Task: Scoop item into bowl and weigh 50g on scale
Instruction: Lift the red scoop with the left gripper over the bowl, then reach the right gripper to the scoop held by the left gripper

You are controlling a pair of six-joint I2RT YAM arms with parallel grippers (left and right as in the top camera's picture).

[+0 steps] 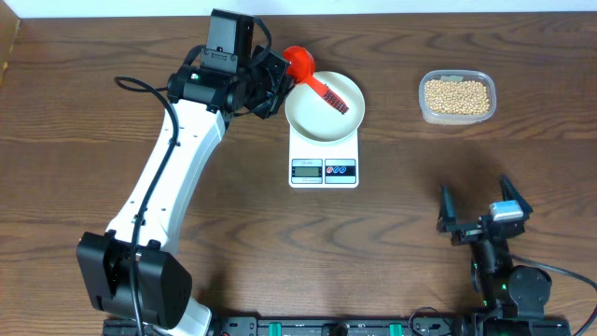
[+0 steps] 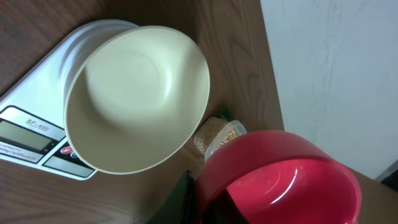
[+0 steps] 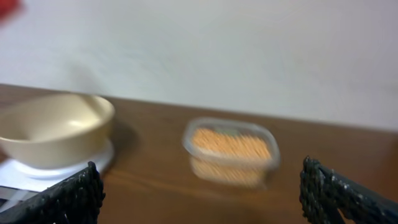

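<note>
The left claw (image 1: 277, 80), clamped on an empty red scoop (image 1: 300, 63) by the bare white bowl (image 1: 317, 117) on the scale (image 1: 323, 171), should wait while the right one reaches for the soybeans (image 1: 456, 95) near the surface's far-right corner.

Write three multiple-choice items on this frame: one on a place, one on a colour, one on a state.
1. The white bowl stands:
A) on the scale
B) on the bare table
C) on a shelf

2. The scoop is:
A) blue
B) red
C) green

3. The bowl is:
A) half full
B) overturned
C) empty

Answers:
1 A: its base sits on the scale's platform, above the display.
2 B: both the overhead and left wrist views show it red.
3 C: the left wrist view shows a bare inside, while the beans lie in the clear container.
</note>
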